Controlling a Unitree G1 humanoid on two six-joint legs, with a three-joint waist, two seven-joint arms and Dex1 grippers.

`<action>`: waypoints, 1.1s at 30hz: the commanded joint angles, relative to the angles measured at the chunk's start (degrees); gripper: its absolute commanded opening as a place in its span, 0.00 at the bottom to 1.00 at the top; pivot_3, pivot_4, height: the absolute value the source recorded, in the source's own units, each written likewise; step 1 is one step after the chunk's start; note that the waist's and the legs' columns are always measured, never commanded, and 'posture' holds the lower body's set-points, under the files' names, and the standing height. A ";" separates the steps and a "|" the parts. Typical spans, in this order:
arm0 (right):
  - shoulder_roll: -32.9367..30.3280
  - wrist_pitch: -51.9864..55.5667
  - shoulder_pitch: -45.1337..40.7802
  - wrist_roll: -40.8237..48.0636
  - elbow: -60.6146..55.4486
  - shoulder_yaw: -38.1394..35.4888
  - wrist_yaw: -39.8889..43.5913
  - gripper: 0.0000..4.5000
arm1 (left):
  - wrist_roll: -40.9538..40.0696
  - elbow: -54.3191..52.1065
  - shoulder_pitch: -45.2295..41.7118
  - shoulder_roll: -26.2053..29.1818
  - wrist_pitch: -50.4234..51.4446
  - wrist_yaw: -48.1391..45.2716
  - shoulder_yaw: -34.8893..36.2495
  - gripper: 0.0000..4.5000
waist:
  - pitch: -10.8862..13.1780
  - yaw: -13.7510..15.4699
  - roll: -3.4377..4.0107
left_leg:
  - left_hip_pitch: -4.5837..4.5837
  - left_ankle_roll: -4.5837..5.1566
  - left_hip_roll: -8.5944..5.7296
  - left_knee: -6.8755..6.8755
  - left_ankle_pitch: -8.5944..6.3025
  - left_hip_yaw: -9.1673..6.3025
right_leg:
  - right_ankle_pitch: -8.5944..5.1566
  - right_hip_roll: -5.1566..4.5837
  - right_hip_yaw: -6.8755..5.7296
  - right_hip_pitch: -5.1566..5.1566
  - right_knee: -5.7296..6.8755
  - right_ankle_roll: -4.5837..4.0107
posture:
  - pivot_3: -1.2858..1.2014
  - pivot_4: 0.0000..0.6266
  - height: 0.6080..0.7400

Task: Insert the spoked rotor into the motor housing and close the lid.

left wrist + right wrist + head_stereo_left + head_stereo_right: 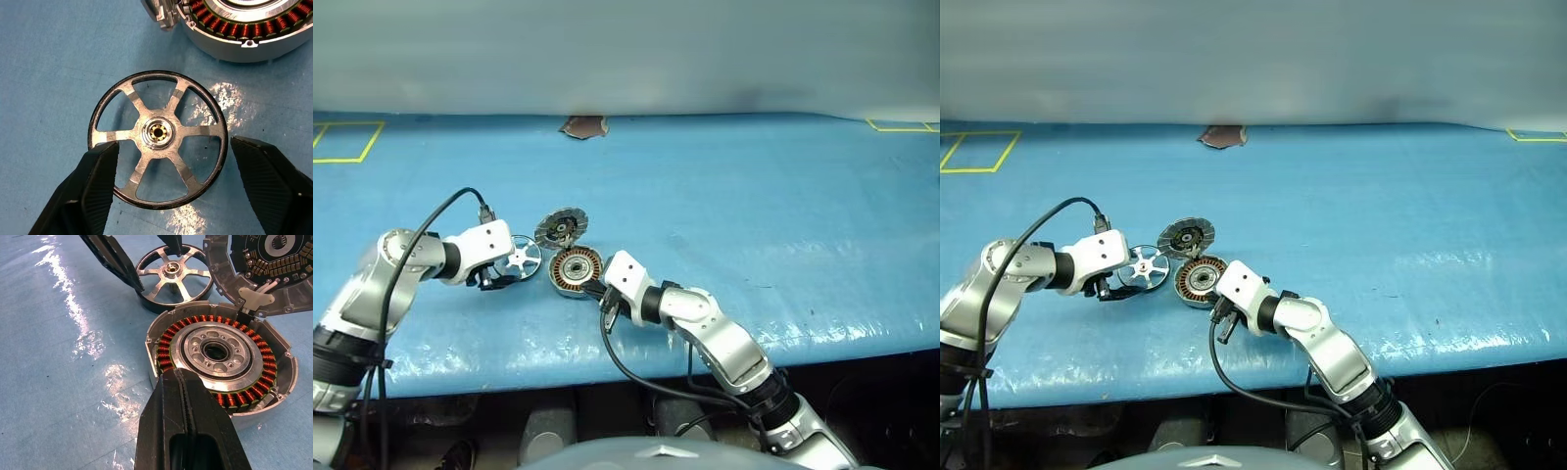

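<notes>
The spoked rotor (pixel 157 139) lay flat on the blue table (pixel 754 215), just left of the motor housing (pixel 220 362) with its lid (pixel 266 269) hinged open, between the left gripper's (pixel 173 183) parted fingers, while the right gripper (pixel 188 396), closed and empty, rested against the housing's near rim.

The left arm reaches in from the left, forearm bent inward, its gripper (pixel 171 181) angled downward with the two black fingers (pixel 93 191) spread apart. The right arm extends forward and leftward from the lower right, its gripper (pixel 183 382) tilted slightly down, fingers pressed together.
</notes>
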 commanded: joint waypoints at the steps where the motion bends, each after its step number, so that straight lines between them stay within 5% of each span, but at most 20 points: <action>1: 0.38 -0.16 0.02 0.63 -2.73 -0.39 -0.22 0.00 | 0.33 -0.23 -0.47 -0.12 -0.26 0.58 0.58 0.72 | 0.00 0.00 0.00 | 0.00 0.00 0.00 0.00 0.00 0.00 | 0.00 0.00 0.00 0.00 0.00 0.00 | 0.52 0.24 1.00; 20: 0.41 -0.12 0.12 0.62 -3.06 -0.53 -0.40 0.00 | 2.83 2.96 -1.38 -1.71 -1.03 0.35 -2.34 0.72 | -0.01 0.00 0.00 | 0.05 0.00 0.00 0.02 0.00 0.00 | 0.00 0.00 0.00 0.04 0.03 0.00 | 0.52 0.24 1.00; 27: 0.58 -0.12 0.06 0.59 -2.98 -0.58 -0.64 0.00 | 3.22 3.49 -1.75 -2.04 -0.89 0.70 -2.30 0.31 | -0.02 0.03 -0.01 | 0.05 0.00 -0.01 0.03 0.00 0.00 | 0.00 0.00 0.00 0.05 0.04 0.00 | 0.52 0.24 1.00; 33: 0.59 -0.28 0.02 0.67 -2.82 -0.49 -0.84 0.00 | 3.11 3.80 -1.41 -1.63 -1.21 0.88 -1.43 0.31 | -0.02 0.02 -0.01 | 0.08 0.00 0.00 0.05 0.00 0.00 | 0.00 0.00 0.02 0.05 0.09 0.00 | 0.52 0.24 1.00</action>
